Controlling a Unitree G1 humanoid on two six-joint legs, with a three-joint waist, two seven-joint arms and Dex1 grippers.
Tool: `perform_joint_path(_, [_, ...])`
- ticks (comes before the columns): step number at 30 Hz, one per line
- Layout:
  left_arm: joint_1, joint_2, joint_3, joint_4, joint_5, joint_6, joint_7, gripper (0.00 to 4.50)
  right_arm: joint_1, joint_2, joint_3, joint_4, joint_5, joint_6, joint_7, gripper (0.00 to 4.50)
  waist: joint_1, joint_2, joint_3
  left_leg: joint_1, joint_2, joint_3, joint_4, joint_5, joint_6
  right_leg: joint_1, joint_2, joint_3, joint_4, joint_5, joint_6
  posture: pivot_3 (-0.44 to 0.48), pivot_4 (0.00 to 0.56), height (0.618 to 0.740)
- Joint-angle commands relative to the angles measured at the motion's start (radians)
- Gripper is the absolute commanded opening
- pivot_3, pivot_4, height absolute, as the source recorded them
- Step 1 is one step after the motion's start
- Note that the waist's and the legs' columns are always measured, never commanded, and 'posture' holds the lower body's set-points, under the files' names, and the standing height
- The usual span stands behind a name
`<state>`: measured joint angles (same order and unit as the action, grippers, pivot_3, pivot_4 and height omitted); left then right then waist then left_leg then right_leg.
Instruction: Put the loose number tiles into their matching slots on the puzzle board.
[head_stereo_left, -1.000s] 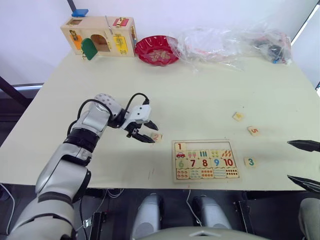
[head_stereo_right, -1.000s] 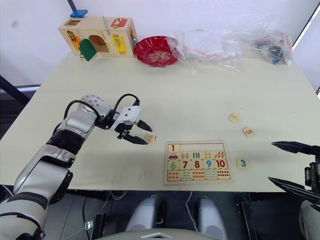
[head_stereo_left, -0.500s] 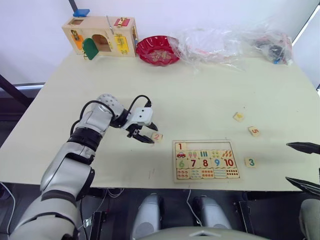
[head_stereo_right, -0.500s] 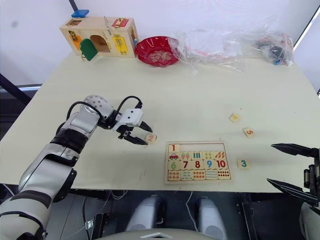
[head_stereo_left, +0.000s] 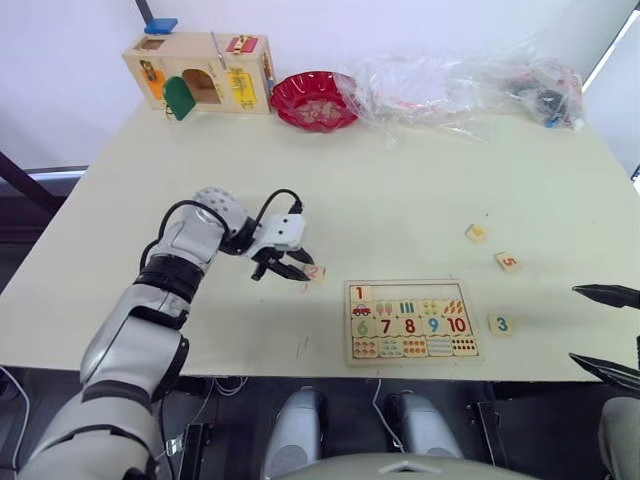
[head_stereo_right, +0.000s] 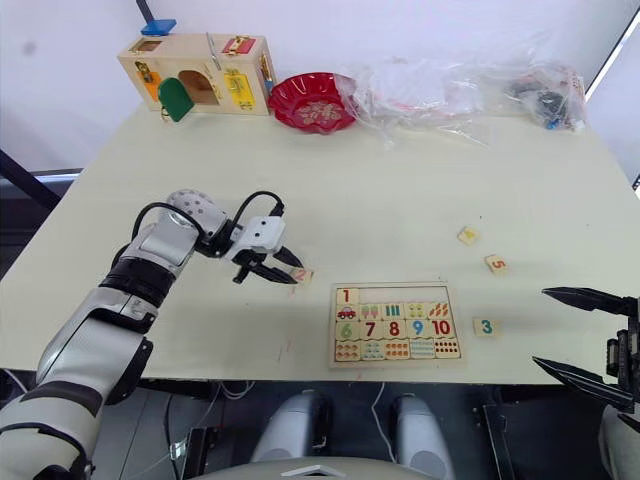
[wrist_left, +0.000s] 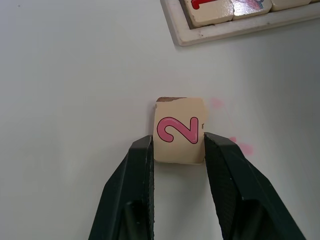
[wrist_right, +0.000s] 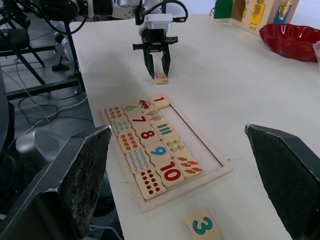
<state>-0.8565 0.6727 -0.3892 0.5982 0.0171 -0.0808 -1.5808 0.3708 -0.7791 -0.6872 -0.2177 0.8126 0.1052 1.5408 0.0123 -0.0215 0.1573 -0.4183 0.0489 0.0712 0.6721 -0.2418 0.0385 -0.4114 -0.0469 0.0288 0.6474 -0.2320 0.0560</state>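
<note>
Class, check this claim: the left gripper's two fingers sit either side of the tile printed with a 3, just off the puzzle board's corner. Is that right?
Not quite. The tile between the left gripper's fingers is printed with a pink 2, not a 3, as the left wrist view shows. The 3 tile lies on the table at the puzzle board's other end. The rest stands.

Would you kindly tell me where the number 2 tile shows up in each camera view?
Left eye view: 2 tile, between the left gripper and the puzzle board.
Right eye view: same place.
Left wrist view: between the fingers.
Right wrist view: beneath the far gripper.
Shared landmark: the board.
</note>
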Motion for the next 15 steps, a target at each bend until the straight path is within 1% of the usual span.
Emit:
perform_joint_path(1, [0.01, 0.071, 0.042, -0.227, -0.066, 0.191, -0.03, 0.99, 0.011, 0.011, -0.023, -0.021, 0.001, -0.017, -0.013, 4.5, -0.001, 0.0, 0.0, 0.0, 0.0, 0.0, 0.0, 0.0, 0.0, 0.0, 0.0, 0.0, 0.0, 0.0, 0.0, 0.0, 0.15, 0.74])
perform_joint_path(3, [0.021, 0.108, 0.038, -0.358, -0.096, 0.316, -0.034, 0.99, 0.013, 0.017, -0.025, -0.024, -0.002, -0.02, -0.021, 4.5, 0.0, 0.0, 0.0, 0.0, 0.0, 0.0, 0.0, 0.0, 0.0, 0.0, 0.0, 0.0, 0.0, 0.0, 0.0, 0.0, 0.15, 0.74])
perform_joint_path(4, [0.017, 0.128, 0.032, -0.432, -0.109, 0.409, -0.034, 0.99, 0.014, 0.019, -0.026, -0.025, -0.004, -0.022, -0.024, 4.5, 0.001, 0.0, 0.0, 0.0, 0.0, 0.0, 0.0, 0.0, 0.0, 0.0, 0.0, 0.0, 0.0, 0.0, 0.0, 0.0, 0.15, 0.74])
perform_joint_path(6, [-0.01, 0.163, -0.001, -0.588, -0.066, 0.573, -0.022, 0.99, 0.015, 0.025, -0.029, -0.025, -0.005, -0.028, -0.032, 4.5, 0.002, 0.0, 0.0, 0.0, 0.0, 0.0, 0.0, 0.0, 0.0, 0.0, 0.0, 0.0, 0.001, 0.0, 0.0, 0.0, 0.15, 0.74])
perform_joint_path(7, [-0.024, 0.169, -0.012, -0.646, -0.072, 0.64, -0.022, 0.99, 0.014, 0.027, -0.03, -0.025, -0.007, -0.03, -0.036, 4.5, 0.003, 0.0, 0.0, 0.0, 0.0, 0.0, 0.001, 0.0, 0.0, 0.0, 0.0, 0.0, 0.001, 0.0, 0.0, 0.0, 0.15, 0.74])
perform_joint_path(10, [-0.109, 0.138, -0.073, -0.766, -0.06, 0.894, 0.025, 0.99, 0.011, 0.034, -0.027, -0.027, -0.011, -0.036, -0.047, 4.5, 0.004, 0.0, 0.0, 0.001, 0.0, 0.0, 0.002, 0.0, 0.0, 0.001, 0.0, 0.0, 0.002, 0.0, 0.0, 0.0, 0.15, 0.74])
perform_joint_path(13, [-0.182, 0.102, -0.149, -0.821, -0.016, 1.068, 0.097, 0.99, 0.012, 0.036, -0.022, -0.029, -0.012, -0.04, -0.055, 4.5, 0.002, 0.0, 0.0, 0.001, -0.001, -0.001, 0.003, 0.0, 0.0, 0.002, 0.0, 0.0, 0.002, -0.003, 0.004, 0.0, 0.15, 0.74])
perform_joint_path(15, [-0.231, 0.072, -0.202, -0.832, -0.014, 1.187, 0.134, 0.99, 0.011, 0.036, -0.02, -0.032, -0.012, -0.04, -0.06, 4.5, 0.001, 0.0, 0.0, 0.001, -0.001, -0.002, 0.003, 0.0, 0.0, 0.002, 0.001, 0.0, 0.003, -0.003, 0.005, 0.0, 0.15, 0.74])
